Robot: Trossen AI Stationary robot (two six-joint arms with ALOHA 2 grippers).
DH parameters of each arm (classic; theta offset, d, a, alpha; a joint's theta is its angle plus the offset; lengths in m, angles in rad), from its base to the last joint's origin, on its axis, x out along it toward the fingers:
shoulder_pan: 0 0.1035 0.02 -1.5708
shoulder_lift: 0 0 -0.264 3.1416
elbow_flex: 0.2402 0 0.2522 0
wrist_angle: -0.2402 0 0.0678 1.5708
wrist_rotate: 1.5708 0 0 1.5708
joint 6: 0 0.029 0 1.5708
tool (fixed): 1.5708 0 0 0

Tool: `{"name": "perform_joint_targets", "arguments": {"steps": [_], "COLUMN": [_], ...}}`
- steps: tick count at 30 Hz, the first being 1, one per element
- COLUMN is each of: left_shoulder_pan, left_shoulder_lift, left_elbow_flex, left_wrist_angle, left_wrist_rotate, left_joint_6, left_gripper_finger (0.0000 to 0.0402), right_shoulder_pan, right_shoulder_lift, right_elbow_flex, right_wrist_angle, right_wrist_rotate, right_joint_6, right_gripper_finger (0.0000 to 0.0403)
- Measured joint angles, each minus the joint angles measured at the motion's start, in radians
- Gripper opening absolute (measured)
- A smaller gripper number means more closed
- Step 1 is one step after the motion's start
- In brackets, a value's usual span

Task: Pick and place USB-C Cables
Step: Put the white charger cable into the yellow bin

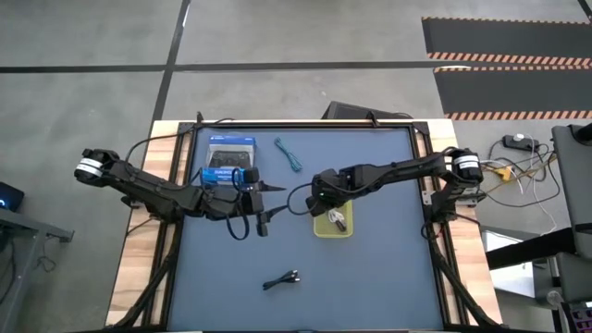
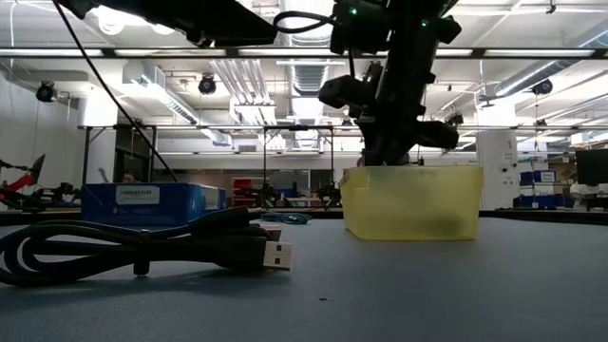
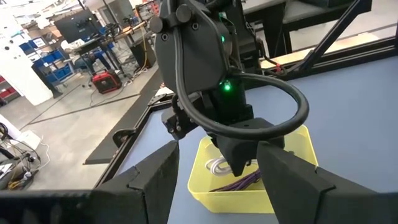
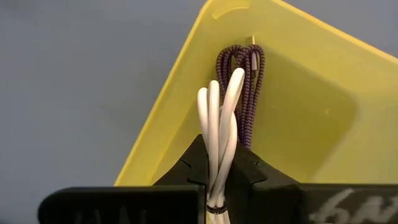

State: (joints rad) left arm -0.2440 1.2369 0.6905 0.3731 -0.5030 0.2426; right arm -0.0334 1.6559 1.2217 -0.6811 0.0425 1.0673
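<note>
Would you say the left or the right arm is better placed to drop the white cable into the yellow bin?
Right. The right gripper is shut on the white cable directly over the yellow bin; the left gripper waits beside it, open and empty.

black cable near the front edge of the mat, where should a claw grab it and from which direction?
Grip the black cable across the middle of its bundle, coming straight down from above. It lies flat on the mat as an elongated coil with the plugs sticking out one end, clear of everything else. Close the claw across the narrow width; the plug end probably offers only loose strands.
</note>
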Motion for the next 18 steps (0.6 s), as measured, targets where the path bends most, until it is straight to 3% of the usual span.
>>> {"name": "perform_joint_targets", "arguments": {"steps": [14, 18], "left_shoulder_pan": [0.0, 0.0], "left_shoulder_lift": [0.0, 0.0], "left_elbow_flex": [-0.021, -0.025], "left_wrist_angle": [0.005, 0.008], "left_wrist_rotate": [0.0, 0.001], "left_joint_6": [0.001, 0.001], "left_gripper_finger": [0.0202, 0.0202], "right_shoulder_pan": [0.0, 0.0], "right_shoulder_lift": [0.041, 0.05], "right_elbow_flex": [0.0, 0.0], "right_wrist_angle": [0.009, 0.008], "right_wrist_rotate": [0.001, 0.001], "right_joint_6": [-0.007, -0.011], "right_gripper_finger": [0.0013, 0.0029]}}
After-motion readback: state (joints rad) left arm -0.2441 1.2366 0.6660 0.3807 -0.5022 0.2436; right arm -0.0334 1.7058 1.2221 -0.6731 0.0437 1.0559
